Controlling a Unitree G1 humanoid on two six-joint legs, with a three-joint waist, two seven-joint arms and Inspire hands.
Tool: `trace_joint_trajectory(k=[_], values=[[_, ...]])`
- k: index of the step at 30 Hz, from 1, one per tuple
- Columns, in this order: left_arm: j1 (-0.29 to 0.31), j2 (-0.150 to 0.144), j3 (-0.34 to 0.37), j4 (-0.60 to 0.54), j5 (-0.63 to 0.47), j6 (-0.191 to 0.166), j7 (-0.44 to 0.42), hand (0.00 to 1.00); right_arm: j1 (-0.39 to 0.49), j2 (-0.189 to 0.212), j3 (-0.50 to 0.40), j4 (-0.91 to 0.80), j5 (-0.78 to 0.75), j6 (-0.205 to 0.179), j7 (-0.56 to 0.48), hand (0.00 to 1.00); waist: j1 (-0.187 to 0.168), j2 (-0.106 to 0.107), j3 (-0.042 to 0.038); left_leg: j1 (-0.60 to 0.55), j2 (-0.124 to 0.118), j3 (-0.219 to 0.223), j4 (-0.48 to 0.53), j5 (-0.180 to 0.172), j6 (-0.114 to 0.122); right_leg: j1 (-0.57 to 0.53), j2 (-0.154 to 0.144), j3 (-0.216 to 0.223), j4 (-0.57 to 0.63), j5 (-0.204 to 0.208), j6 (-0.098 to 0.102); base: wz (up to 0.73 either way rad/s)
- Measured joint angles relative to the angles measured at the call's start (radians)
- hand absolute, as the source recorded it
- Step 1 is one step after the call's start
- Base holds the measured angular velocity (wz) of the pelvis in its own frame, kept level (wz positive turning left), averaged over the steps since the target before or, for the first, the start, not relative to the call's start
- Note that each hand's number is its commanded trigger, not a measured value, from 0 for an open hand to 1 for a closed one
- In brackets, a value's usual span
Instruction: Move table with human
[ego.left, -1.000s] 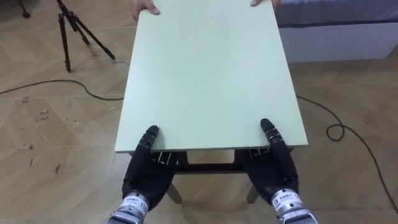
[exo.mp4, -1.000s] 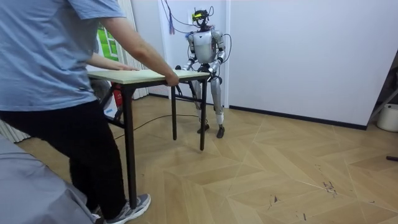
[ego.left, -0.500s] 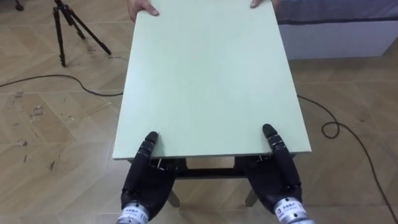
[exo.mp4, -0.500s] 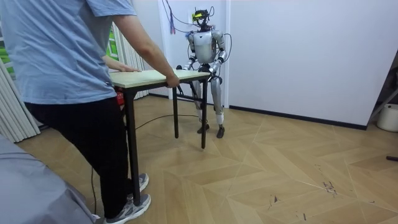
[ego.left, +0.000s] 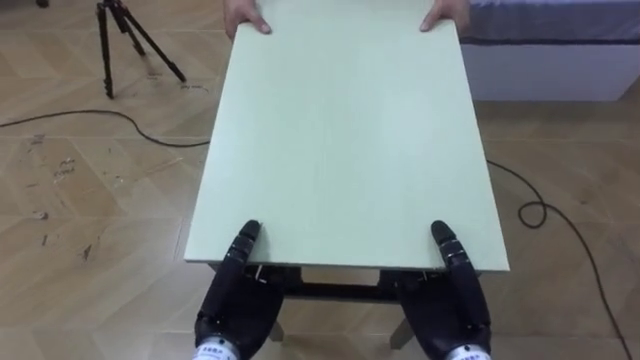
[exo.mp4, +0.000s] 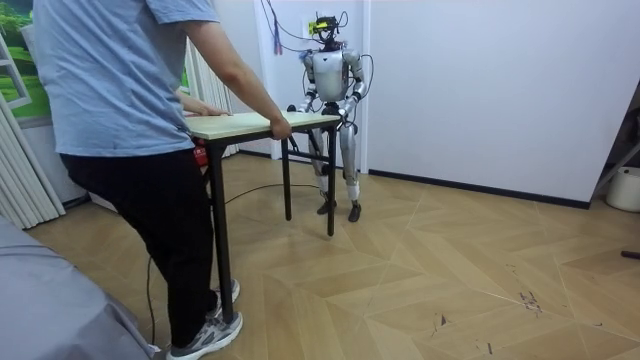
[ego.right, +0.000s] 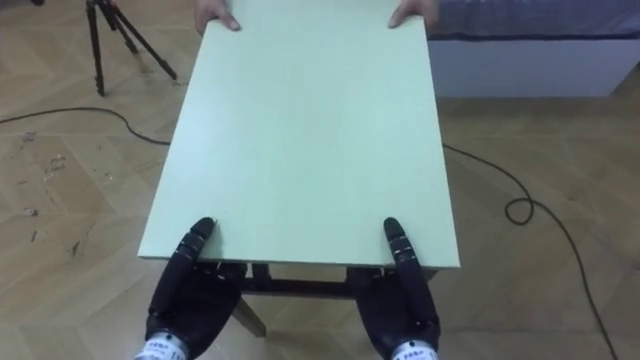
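The left hand (ego.left: 235, 300) sat at the near left corner of the pale green tabletop (ego.left: 345, 140), its palm below the short edge and its thumb laid up over the top surface. The rest of that hand ran under the board, hidden, so whether it clamped the edge or merely rested there could not be told. The right hand (ego.left: 450, 305) mirrored it at the near right corner of the tabletop, thumb on top and palm beneath, its hold equally impossible to tell. At the far short edge of the tabletop a person's two hands (ego.left: 245, 18) gripped the corners. The table's long axis ran straight away from the robot toward the person (exo.mp4: 130, 130), with the short ends held. In the room view the robot stood upright at one end of the table, close to the white wall, and the person stood at the other end. A black tripod (ego.left: 125, 40) stood on the wood floor beyond the table's far left corner, and a bed (ego.left: 560, 65) lay off its far right corner.
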Motion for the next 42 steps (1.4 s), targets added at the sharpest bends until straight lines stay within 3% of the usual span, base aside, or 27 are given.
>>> trace_joint_trajectory(k=[1, 3, 5, 6, 7, 8, 9, 10, 11, 13, 14, 16, 17, 19, 21, 26, 29, 30, 31, 32, 34, 37, 38, 39, 40, 41, 42], values=[[0.001, 0.001, -0.001, 0.000, 0.000, -0.001, -0.009, 1.00, 0.005, -0.001, 0.000, 0.000, 0.000, -0.004, 0.012, 1.00, 0.007, 0.002, 0.0004, -0.029, 0.007, -0.028, 0.028, 0.000, -0.001, -0.017, 0.010, -0.004, 0.008, 0.001, -0.010, 0.08], [0.005, 0.002, -0.002, 0.000, 0.000, -0.002, -0.021, 1.00, 0.009, -0.001, 0.001, 0.000, 0.000, -0.005, 0.022, 1.00, 0.013, 0.003, 0.0024, -0.054, 0.022, -0.035, 0.059, 0.002, -0.004, -0.042, 0.017, -0.014, 0.009, 0.000, -0.030, 0.01], [0.012, 0.000, -0.007, 0.002, -0.002, -0.006, -0.022, 1.00, 0.013, -0.008, 0.000, -0.002, -0.002, -0.008, 0.023, 1.00, 0.028, 0.014, 0.0090, -0.095, 0.054, -0.019, 0.223, -0.023, -0.016, -0.051, 0.020, -0.044, 0.030, -0.011, -0.054, -0.34], [0.036, -0.005, -0.012, 0.002, -0.011, -0.016, -0.031, 1.00, 0.014, -0.017, 0.001, -0.001, -0.010, 0.000, 0.023, 1.00, 0.039, 0.034, 0.0074, -0.111, 0.069, -0.011, 0.379, -0.033, -0.012, -0.045, 0.025, -0.076, 0.031, -0.016, -0.062, -0.55], [0.054, 0.000, -0.016, 0.002, -0.024, -0.019, -0.050, 1.00, 0.013, -0.028, 0.001, -0.002, -0.015, 0.011, 0.024, 1.00, 0.032, 0.054, 0.0055, -0.107, 0.069, -0.010, 0.502, -0.033, -0.012, -0.044, 0.030, -0.111, 0.031, -0.013, -0.066, -0.35], [0.058, 0.004, -0.018, 0.002, -0.032, -0.018, -0.058, 1.00, 0.013, -0.031, 0.001, -0.002, -0.017, 0.013, 0.027, 1.00, 0.025, 0.061, 0.0048, -0.099, 0.064, -0.013, 0.532, -0.032, -0.013, -0.045, 0.034, -0.123, 0.032, -0.008, -0.061, 0.24], [0.057, 0.012, -0.023, -0.001, -0.038, -0.018, -0.070, 1.00, 0.012, -0.033, 0.000, -0.002, -0.018, 0.013, 0.041, 1.00, 0.004, 0.074, 0.0068, -0.069, 0.053, -0.014, 0.535, -0.031, -0.015, -0.055, 0.039, -0.158, 0.046, -0.008, -0.066, 0.61], [0.056, 0.014, -0.021, -0.001, -0.037, -0.018, -0.079, 1.00, 0.013, -0.032, 0.001, -0.002, -0.014, 0.013, 0.047, 1.00, -0.014, 0.074, 0.0115, -0.018, 0.043, -0.024, 0.458, -0.077, -0.005, -0.072, 0.041, -0.179, 0.069, -0.010, -0.069, 0.59], [0.054, 0.015, -0.019, -0.001, -0.036, -0.019, -0.080, 1.00, 0.013, -0.027, 0.001, -0.002, -0.014, 0.014, 0.047, 1.00, -0.015, 0.070, 0.0154, 0.003, 0.041, -0.025, 0.407, -0.096, -0.012, -0.077, 0.040, -0.181, 0.081, -0.010, -0.070, 0.32], [0.054, 0.016, -0.015, -0.001, -0.040, -0.014, -0.079, 1.00, 0.014, -0.025, 0.003, -0.008, -0.027, 0.015, 0.047, 1.00, -0.024, 0.063, 0.0176, 0.055, 0.008, -0.031, 0.230, -0.120, -0.020, -0.096, 0.028, -0.176, 0.058, 0.026, -0.074, 0.19], [0.052, 0.016, -0.014, -0.001, -0.040, -0.013, -0.079, 1.00, 0.013, -0.028, 0.002, -0.012, -0.029, 0.013, 0.047, 1.00, -0.028, 0.067, 0.0157, 0.063, 0.008, -0.029, 0.211, -0.134, -0.019, -0.109, 0.028, -0.181, 0.050, 0.036, -0.076, 0.07], [0.037, 0.010, -0.008, -0.001, -0.036, -0.013, -0.079, 1.00, -0.009, -0.030, -0.003, -0.017, -0.033, 0.013, 0.045, 1.00, -0.029, 0.093, 0.0302, 0.064, 0.028, -0.032, 0.154, -0.201, -0.018, -0.152, 0.039, -0.224, 0.062, 0.057, -0.093, 0.02], [0.031, 0.013, -0.008, 0.000, -0.036, -0.012, -0.078, 1.00, -0.010, -0.025, -0.007, -0.017, -0.036, 0.013, 0.045, 1.00, -0.033, 0.094, 0.0299, 0.065, 0.027, -0.029, 0.129, -0.211, -0.006, -0.164, 0.037, -0.232, 0.067, 0.060, -0.095, 0.20], [0.002, 0.011, -0.011, 0.007, -0.040, -0.011, -0.068, 1.00, -0.020, -0.011, -0.041, -0.016, -0.049, 0.036, 0.040, 1.00, -0.027, 0.090, 0.0295, 0.038, 0.021, -0.005, 0.086, -0.240, 0.040, -0.229, 0.019, -0.242, 0.097, 0.084, -0.100, 0.05], [-0.009, 0.009, -0.013, 0.011, -0.045, -0.012, -0.058, 1.00, -0.027, -0.006, -0.055, -0.016, -0.062, 0.047, 0.033, 1.00, -0.027, 0.082, 0.0290, 0.000, -0.002, 0.007, 0.100, -0.223, 0.060, -0.258, -0.009, -0.234, 0.108, 0.106, -0.097, -0.03], [0.007, 0.005, -0.017, 0.038, -0.049, -0.010, -0.057, 1.00, 0.002, 0.002, -0.073, -0.007, -0.073, 0.080, 0.023, 1.00, -0.030, 0.073, 0.0225, -0.005, -0.070, 0.010, 0.077, -0.172, 0.103, -0.263, -0.070, -0.217, 0.098, 0.147, -0.058, 0.07], [0.031, 0.019, -0.028, 0.037, -0.058, -0.007, -0.059, 1.00, 0.023, -0.004, -0.076, -0.007, -0.072, 0.097, 0.024, 1.00, -0.034, 0.067, 0.0136, -0.014, -0.091, 0.021, 0.058, -0.138, 0.126, -0.265, -0.075, -0.179, 0.062, 0.199, 0.024, -0.05], [0.034, 0.020, -0.032, 0.036, -0.061, -0.005, -0.059, 1.00, 0.024, -0.010, -0.076, -0.007, -0.069, 0.100, 0.024, 1.00, -0.035, 0.069, 0.0117, -0.025, -0.094, 0.026, 0.041, -0.113, 0.141, -0.269, -0.077, -0.158, 0.042, 0.235, 0.088, 0.12], [0.032, 0.022, -0.036, 0.037, -0.058, -0.005, -0.059, 1.00, 0.032, -0.010, -0.076, -0.008, -0.066, 0.097, 0.026, 1.00, -0.042, 0.066, 0.0111, -0.040, -0.095, 0.046, 0.031, -0.090, 0.152, -0.294, -0.101, -0.109, 0.135, 0.220, 0.095, 0.27], [0.031, 0.022, -0.038, 0.036, -0.055, -0.005, -0.057, 1.00, 0.037, -0.008, -0.075, -0.008, -0.065, 0.096, 0.028, 1.00, -0.047, 0.063, 0.0111, -0.042, -0.092, 0.065, 0.028, -0.080, 0.157, -0.301, -0.121, -0.098, 0.207, 0.186, 0.092, 0.45], [0.030, 0.036, -0.039, 0.035, -0.046, -0.005, -0.051, 1.00, 0.053, 0.003, -0.068, -0.009, -0.056, 0.087, 0.027, 1.00, -0.055, 0.038, 0.0001, -0.048, -0.099, 0.122, 0.000, -0.044, 0.171, -0.279, -0.215, -0.056, 0.498, 0.049, 0.111, 0.27], [0.028, 0.036, -0.037, 0.029, -0.040, -0.004, -0.051, 1.00, 0.052, 0.004, -0.066, -0.011, -0.045, 0.086, 0.024, 1.00, -0.039, 0.015, -0.0023, -0.072, -0.118, 0.128, -0.003, -0.014, 0.178, -0.109, -0.282, -0.012, 0.610, 0.023, 0.125, -0.05], [0.028, 0.036, -0.034, 0.026, -0.039, -0.004, -0.051, 1.00, 0.053, 0.005, -0.063, -0.015, -0.045, 0.084, 0.024, 1.00, -0.034, 0.009, -0.0028, -0.081, -0.120, 0.133, -0.003, -0.007, 0.177, -0.069, -0.283, -0.004, 0.604, 0.033, 0.129, -0.14], [0.029, 0.036, -0.027, 0.016, -0.038, -0.002, -0.052, 1.00, 0.052, 0.005, -0.056, -0.025, -0.045, 0.076, 0.024, 1.00, -0.026, -0.007, -0.0029, -0.110, -0.124, 0.141, 0.005, 0.004, 0.175, 0.009, -0.287, 0.004, 0.567, 0.080, 0.131, -0.21], [0.027, 0.034, -0.017, 0.005, -0.031, 0.002, -0.053, 1.00, 0.041, 0.002, -0.050, -0.031, -0.044, 0.070, 0.024, 1.00, -0.017, -0.020, 0.0029, -0.143, -0.125, 0.142, 0.021, 0.023, 0.169, 0.059, -0.274, 0.004, 0.474, 0.041, 0.172, -0.20], [0.023, 0.033, -0.016, 0.002, -0.028, 0.003, -0.053, 1.00, 0.037, 0.000, -0.051, -0.032, -0.042, 0.069, 0.024, 1.00, -0.014, -0.019, 0.0033, -0.161, -0.119, 0.141, 0.022, 0.035, 0.166, 0.064, -0.259, 0.003, 0.434, 0.018, 0.184, -0.10], [0.022, 0.034, -0.016, -0.010, -0.027, 0.005, -0.053, 1.00, 0.035, 0.000, -0.052, -0.040, -0.038, 0.067, 0.025, 1.00, -0.012, -0.018, 0.0033, -0.188, -0.109, 0.142, 0.021, 0.054, 0.162, 0.066, -0.236, 0.002, 0.384, -0.006, 0.179, -0.05]])
